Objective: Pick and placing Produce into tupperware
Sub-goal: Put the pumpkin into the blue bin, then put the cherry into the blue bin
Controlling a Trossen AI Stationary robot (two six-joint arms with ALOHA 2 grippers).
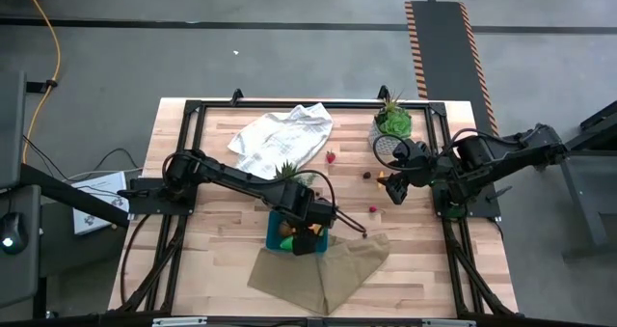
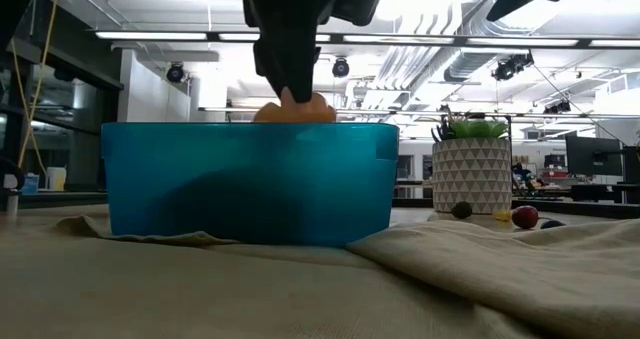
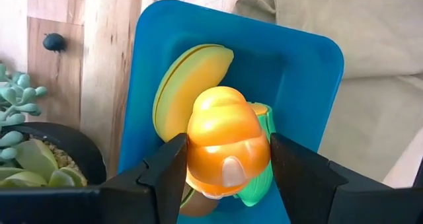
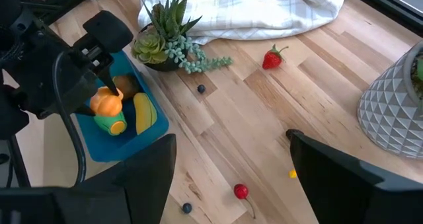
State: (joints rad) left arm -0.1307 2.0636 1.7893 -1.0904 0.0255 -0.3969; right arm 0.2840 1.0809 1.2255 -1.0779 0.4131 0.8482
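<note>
From above, the left gripper (image 1: 307, 232) hangs over the teal tupperware (image 1: 274, 236), which sits partly on a tan cloth (image 1: 323, 269). The right gripper (image 1: 397, 184) waits well off to the side, near a white patterned pot (image 1: 386, 144). A strawberry (image 1: 331, 157), a dark berry (image 1: 366, 175) and a red cherry (image 1: 373, 209) lie on the bare wood between the two grippers, so several pieces are left to collect.

At table height, the left gripper (image 2: 292, 74) reaches down from above to the container's rim, and the orange piece (image 2: 293, 110) it carries shows just over the tupperware (image 2: 250, 179) wall. Off beside the patterned pot (image 2: 470, 174) sit a dark berry (image 2: 461, 210) and a red fruit (image 2: 524, 217).

Through the left wrist camera, the fingers (image 3: 165, 174) are clamped on either side of an orange fruit (image 3: 227, 145), straight above the tupperware (image 3: 297, 72). Below it lie a yellow banana (image 3: 188, 82) and a green piece (image 3: 261, 178), already placed.

The right wrist camera shows its own fingers (image 4: 142, 171) spread wide, holding nothing. Ahead of them are the cherry (image 4: 240, 191), a strawberry (image 4: 271, 58) and two blueberries (image 4: 201, 88). Farther off, the tupperware (image 4: 109, 148) holds the banana (image 4: 143, 113) and green piece (image 4: 109, 124).

My judgement: the job is partway through, with the orange fruit held ready to release and the small berries remaining.
</note>
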